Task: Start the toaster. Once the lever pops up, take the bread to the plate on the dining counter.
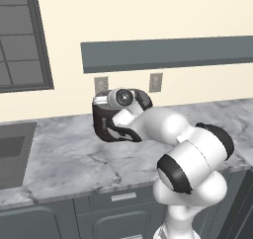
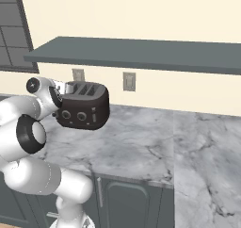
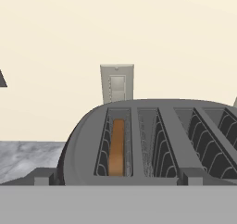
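Toaster [image 2: 82,110] sits left of centre in the right base view, on the marble worktop [image 2: 141,147] by the wall: glossy dark body, two round knobs, dark grey slotted top. Bread [image 3: 117,146], a thin tan slice, stands in the leftmost slot in the hand view. Gripper jaws are spread fully wide, holding nothing.

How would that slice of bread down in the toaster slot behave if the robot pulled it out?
The bread looks thin and flat, so probably light and fairly stiff, yet crumbly if squeezed hard. It stands on edge deep in the toaster slot, so it would likely topple flat once released.
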